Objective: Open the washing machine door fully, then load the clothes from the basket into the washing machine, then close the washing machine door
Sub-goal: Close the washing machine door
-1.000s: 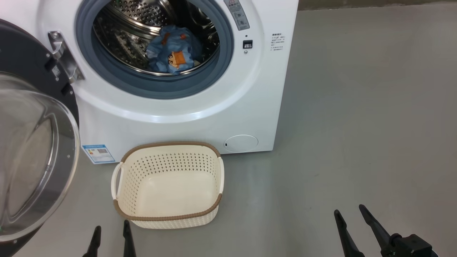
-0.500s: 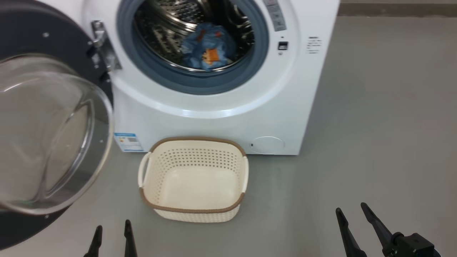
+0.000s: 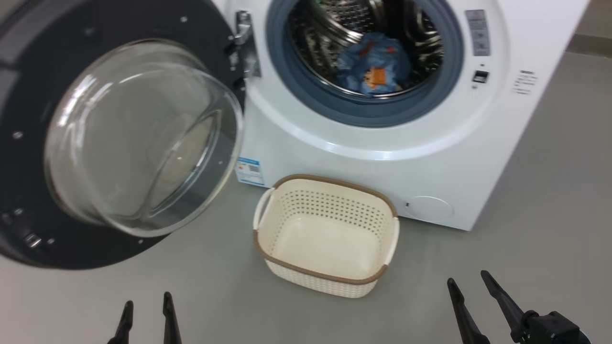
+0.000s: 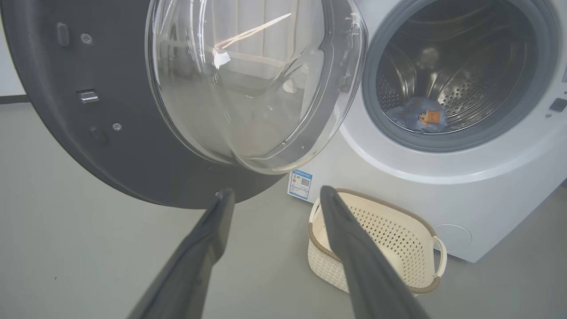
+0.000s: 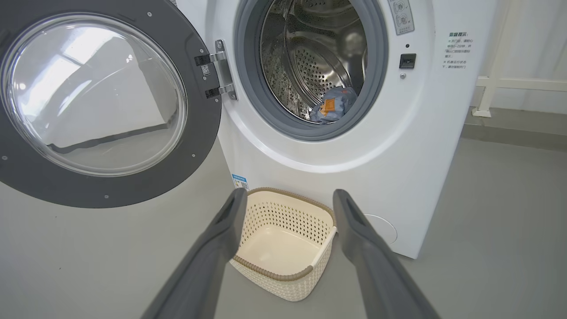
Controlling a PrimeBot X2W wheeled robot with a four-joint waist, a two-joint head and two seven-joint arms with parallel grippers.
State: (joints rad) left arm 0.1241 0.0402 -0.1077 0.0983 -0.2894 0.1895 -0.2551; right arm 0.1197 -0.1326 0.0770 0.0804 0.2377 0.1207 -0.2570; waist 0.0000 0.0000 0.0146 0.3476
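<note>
The white washing machine [image 3: 382,157] stands with its washing machine door [image 3: 28,95] swung wide to the left, the clear glass bowl [image 3: 138,138] facing me. Light blue clothes [image 3: 370,64] with orange prints lie in the steel drum, also seen as clothes [image 4: 416,117] and clothes [image 5: 332,104]. The cream basket [image 3: 330,205] sits on the floor before the machine with nothing in it. My left gripper [image 3: 147,298] and right gripper [image 3: 466,277] hang open near the bottom edge, apart from everything. Left gripper [image 4: 275,190] points at the door's lower edge; right gripper [image 5: 289,191] points at the basket [image 5: 274,274].
Grey floor [image 3: 550,200] spreads to the right of the machine and in front of the basket. A blue label [image 3: 249,170] and a round white cap [image 3: 430,209] sit low on the machine's front. A white rail [image 5: 491,82] stands beyond the machine's right side.
The head camera has turned left, so the machine, door and basket sit further right in the picture. Both grippers stay open at the bottom edge. The things themselves have not moved.
</note>
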